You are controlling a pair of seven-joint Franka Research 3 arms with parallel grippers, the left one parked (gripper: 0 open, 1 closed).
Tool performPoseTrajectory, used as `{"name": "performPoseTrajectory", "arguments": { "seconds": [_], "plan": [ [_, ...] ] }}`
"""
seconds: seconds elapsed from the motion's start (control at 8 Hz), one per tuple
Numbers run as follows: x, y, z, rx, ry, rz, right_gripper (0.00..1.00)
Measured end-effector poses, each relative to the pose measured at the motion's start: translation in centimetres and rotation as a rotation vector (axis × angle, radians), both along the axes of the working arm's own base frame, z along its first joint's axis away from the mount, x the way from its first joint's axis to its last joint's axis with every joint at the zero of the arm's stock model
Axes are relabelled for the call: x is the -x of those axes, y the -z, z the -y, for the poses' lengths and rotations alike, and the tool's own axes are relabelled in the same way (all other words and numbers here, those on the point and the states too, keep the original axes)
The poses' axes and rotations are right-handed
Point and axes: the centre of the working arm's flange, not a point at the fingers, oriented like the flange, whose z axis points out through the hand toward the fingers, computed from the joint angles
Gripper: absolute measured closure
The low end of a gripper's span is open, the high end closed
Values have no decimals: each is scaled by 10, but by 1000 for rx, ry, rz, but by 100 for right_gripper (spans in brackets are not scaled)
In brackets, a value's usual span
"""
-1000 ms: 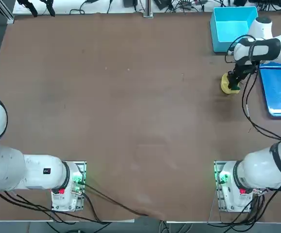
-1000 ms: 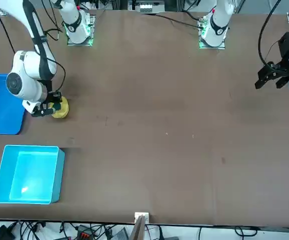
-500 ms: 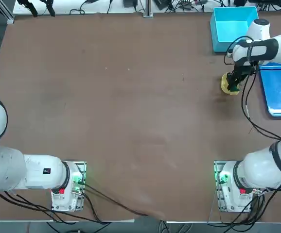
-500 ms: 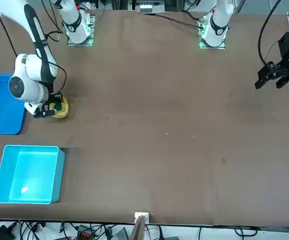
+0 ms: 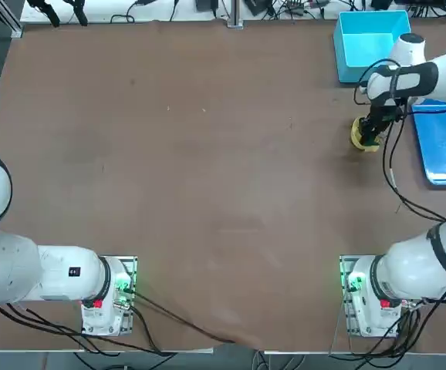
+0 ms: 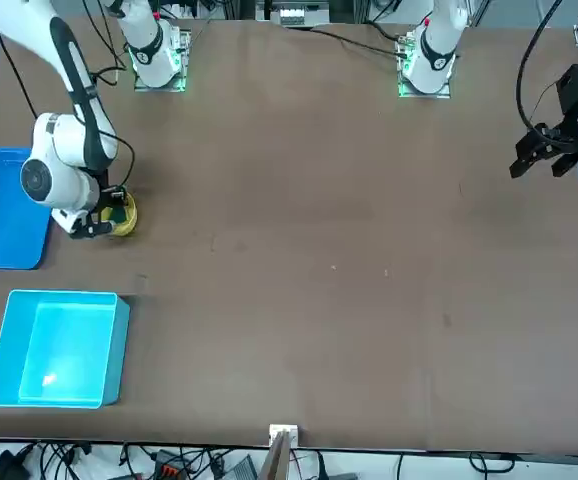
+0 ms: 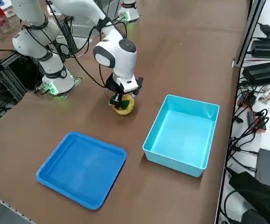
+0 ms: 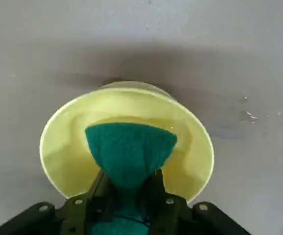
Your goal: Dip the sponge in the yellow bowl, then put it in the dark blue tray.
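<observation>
barely shifted, the right gripper (image 8: 129, 188) squeezes the sponge (image 8: 130, 149) in the yellow bowl (image 8: 190, 152); the blue tray (image 7: 83, 170) comes next.

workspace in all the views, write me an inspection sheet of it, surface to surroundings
surface: brown tabletop, small marks; a few droplets beside the bowl
sponge: green side seen, pinched, its end inside the yellow bowl's rim
yellow bowl: upright on the tabletop
dark blue tray: bare inside, near the bowl
clutter: light cyan bin, bare inside
right gripper: over the bowl, fingers closed on the sponge
cables: black, looped along the right arm, some lying by the arm bases
surroundings: white surface with black devices and loose cables beyond the table edge; no person seen
</observation>
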Motion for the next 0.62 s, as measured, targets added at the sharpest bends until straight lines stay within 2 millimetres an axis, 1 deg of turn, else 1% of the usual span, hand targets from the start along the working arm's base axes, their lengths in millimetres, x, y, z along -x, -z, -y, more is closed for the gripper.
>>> {"name": "performPoseTrajectory", "arguments": {
  "seconds": [0.62],
  "plan": [
    [-5,5,1,-1,1,-6,71]
  ]
}}
